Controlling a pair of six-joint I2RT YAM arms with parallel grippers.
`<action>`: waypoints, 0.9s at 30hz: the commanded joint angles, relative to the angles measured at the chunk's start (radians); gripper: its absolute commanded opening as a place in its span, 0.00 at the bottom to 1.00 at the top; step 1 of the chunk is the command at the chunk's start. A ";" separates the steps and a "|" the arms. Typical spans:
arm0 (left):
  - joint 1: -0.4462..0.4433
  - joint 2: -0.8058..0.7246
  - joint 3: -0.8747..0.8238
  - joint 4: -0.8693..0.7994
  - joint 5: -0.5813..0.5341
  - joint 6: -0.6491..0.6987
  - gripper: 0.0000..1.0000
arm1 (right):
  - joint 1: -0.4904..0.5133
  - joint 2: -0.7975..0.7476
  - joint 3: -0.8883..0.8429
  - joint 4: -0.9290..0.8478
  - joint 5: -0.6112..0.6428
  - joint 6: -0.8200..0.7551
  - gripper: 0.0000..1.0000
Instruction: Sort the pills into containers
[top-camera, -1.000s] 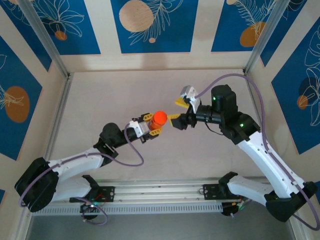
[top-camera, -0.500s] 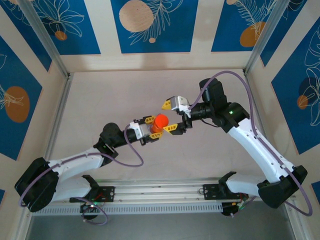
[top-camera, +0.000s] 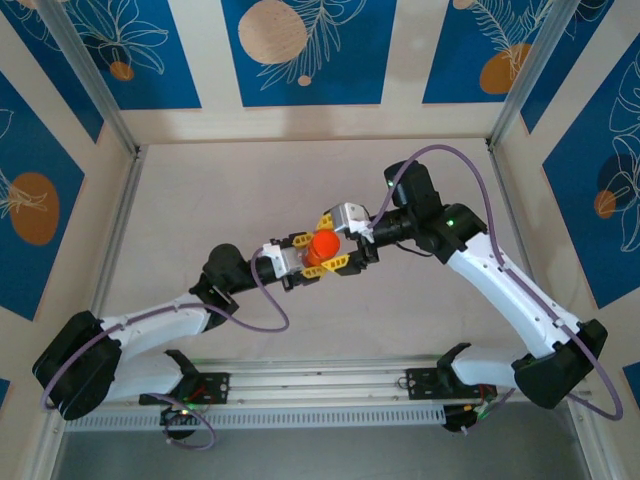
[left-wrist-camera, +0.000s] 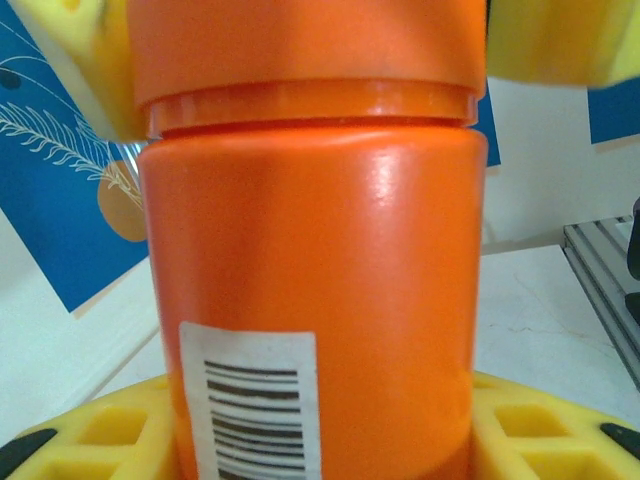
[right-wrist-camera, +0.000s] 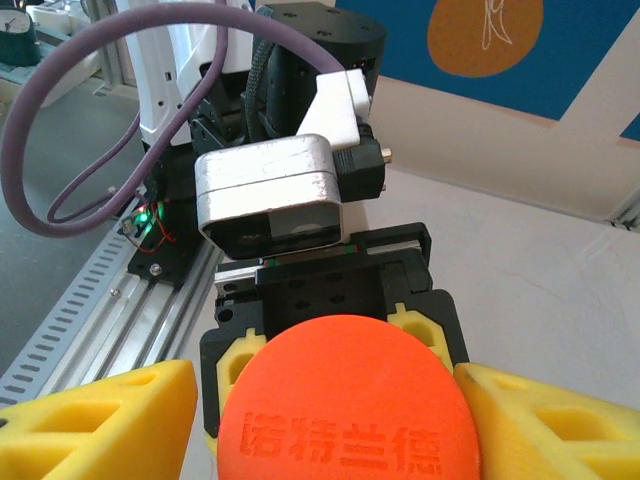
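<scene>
An orange pill bottle (top-camera: 321, 244) with a barcode label (left-wrist-camera: 250, 400) stands upright above the table's middle. My left gripper (top-camera: 303, 252) is shut on its body, its yellow fingers (left-wrist-camera: 545, 435) hugging the base. From the right, my right gripper (top-camera: 332, 240) straddles the bottle's orange cap (right-wrist-camera: 345, 400). Its yellow fingers (right-wrist-camera: 95, 420) sit on both sides of the cap, closing on it. The pills and the containers are out of view.
The pale tabletop (top-camera: 200, 200) is bare around the arms. A metal rail (top-camera: 320, 385) runs along the near edge. Frame posts (top-camera: 112, 125) and blue-patterned walls (top-camera: 300, 50) close in the back and sides. Purple cables loop off both arms.
My right gripper swung left and down from beside the bottle until its fingers came around the cap and narrowed on it. The left gripper and the bottle stayed put.
</scene>
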 joint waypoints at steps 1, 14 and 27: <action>-0.007 0.001 0.035 0.050 0.020 -0.019 0.00 | 0.011 0.005 0.022 -0.032 0.012 -0.013 0.60; -0.007 -0.029 0.024 0.050 -0.108 0.018 0.00 | 0.076 -0.029 -0.100 0.172 0.368 0.399 0.25; -0.007 -0.048 0.033 -0.004 -0.142 0.044 0.00 | 0.178 -0.099 -0.182 0.167 0.622 0.541 0.46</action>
